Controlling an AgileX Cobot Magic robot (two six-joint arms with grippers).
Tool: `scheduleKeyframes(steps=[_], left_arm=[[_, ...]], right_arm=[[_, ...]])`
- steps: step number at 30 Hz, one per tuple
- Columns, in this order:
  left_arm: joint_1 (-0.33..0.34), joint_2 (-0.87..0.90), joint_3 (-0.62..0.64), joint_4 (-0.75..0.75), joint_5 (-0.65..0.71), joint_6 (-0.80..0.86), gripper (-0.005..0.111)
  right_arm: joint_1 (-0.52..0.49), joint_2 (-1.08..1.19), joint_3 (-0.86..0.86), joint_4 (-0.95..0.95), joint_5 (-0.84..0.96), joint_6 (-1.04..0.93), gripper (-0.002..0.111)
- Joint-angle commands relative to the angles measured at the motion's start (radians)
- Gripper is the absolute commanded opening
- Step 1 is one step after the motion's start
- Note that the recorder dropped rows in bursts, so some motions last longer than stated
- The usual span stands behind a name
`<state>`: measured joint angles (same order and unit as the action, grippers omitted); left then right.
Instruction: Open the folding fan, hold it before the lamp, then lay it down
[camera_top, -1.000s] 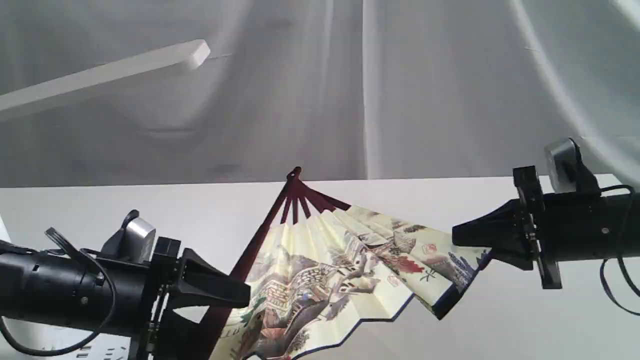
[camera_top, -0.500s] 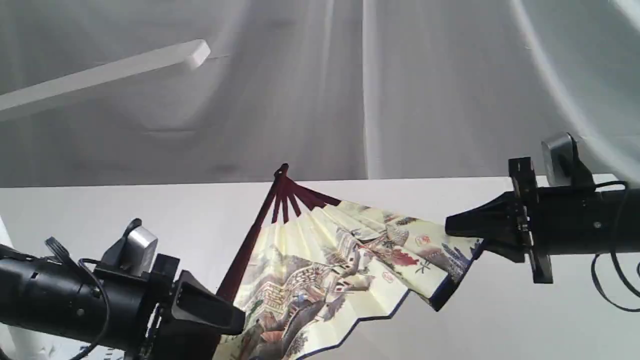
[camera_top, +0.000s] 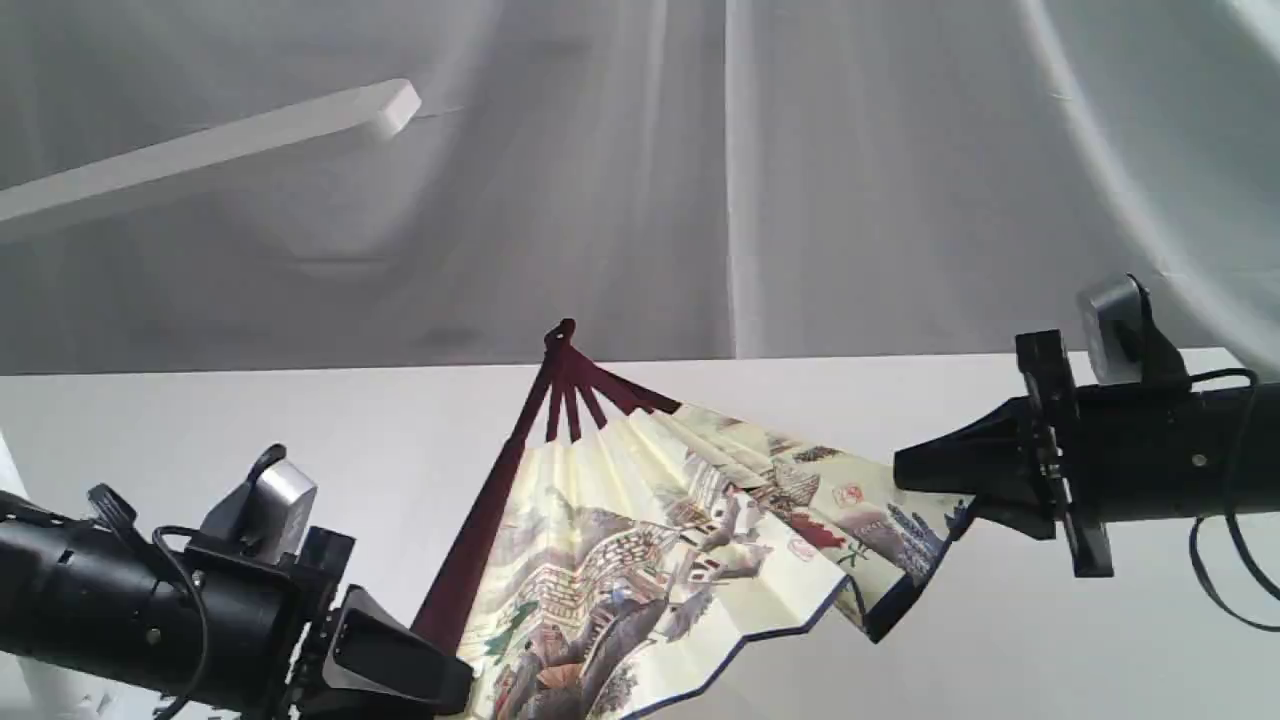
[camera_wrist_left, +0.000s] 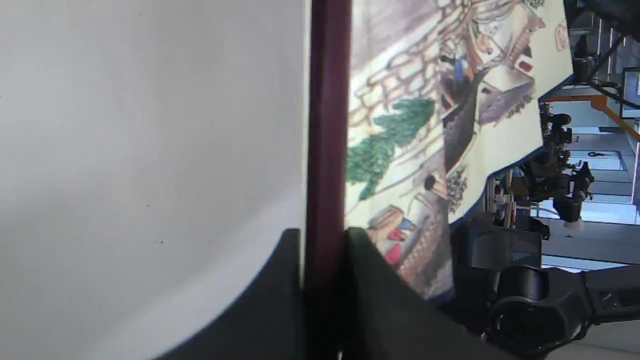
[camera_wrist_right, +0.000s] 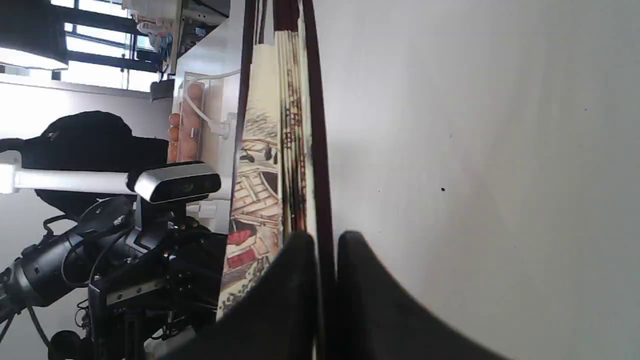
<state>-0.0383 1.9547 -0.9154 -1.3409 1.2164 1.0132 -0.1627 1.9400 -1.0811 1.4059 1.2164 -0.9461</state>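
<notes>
Fan (camera_top: 660, 560): partly spread and held up off the table (camera_top: 200, 420), pivot (camera_top: 566, 333) uppermost and farthest from me, blue edge hanging low; it sits between my two grippers
Left gripper (camera_top: 440, 680): closed on the fan's outer maroon rib (camera_wrist_left: 327, 150); the left wrist view shows the rib pinched between both fingers
Right gripper (camera_top: 905, 470): closed on the opposite outer rib (camera_wrist_right: 320, 150); the right wrist view shows that rib clamped, with the folded pleats stacked just beside it
Why I hold it so: a grip on each end rib lets me draw them apart, so the leaf unfolds without my touching the paper
Spread: judged about half open; pleats near my right gripper are bunched, those near the left lie flatter
Lamp (camera_top: 210, 150): only the flat bar head shows, above the fan and off toward my left arm; the fan is well apart from it and lower, so I judge the holding before the lamp is not yet done
Hidden: lamp pole and base are out of view; my left fingertips are cut by the bottom of the exterior view; the leaf covers the inner ribs
Hard to make out: any characters on the leaf, and whether the lamp is lit
Risk: pulling unevenly could crease or tear the bunched pleats beside my right gripper
</notes>
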Motion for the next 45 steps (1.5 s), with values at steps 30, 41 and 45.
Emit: scheduleKeyframes(steps=[30,41,45], left_arm=[[-0.001,-0.009,0.004,-0.298,0.005,0.042,0.0],[-0.051,-0.009,0.004,-0.355,0.005,0.061,0.0],[-0.062,-0.009,0.004,-0.367,0.005,0.063,0.0]], right_arm=[[0.003,0.007,-0.004,0.015,-0.001,-0.005,0.051],[0.073,0.092,-0.002,0.093,0.005,-0.014,0.051],[0.094,0.104,-0.002,0.111,0.005,-0.028,0.051]])
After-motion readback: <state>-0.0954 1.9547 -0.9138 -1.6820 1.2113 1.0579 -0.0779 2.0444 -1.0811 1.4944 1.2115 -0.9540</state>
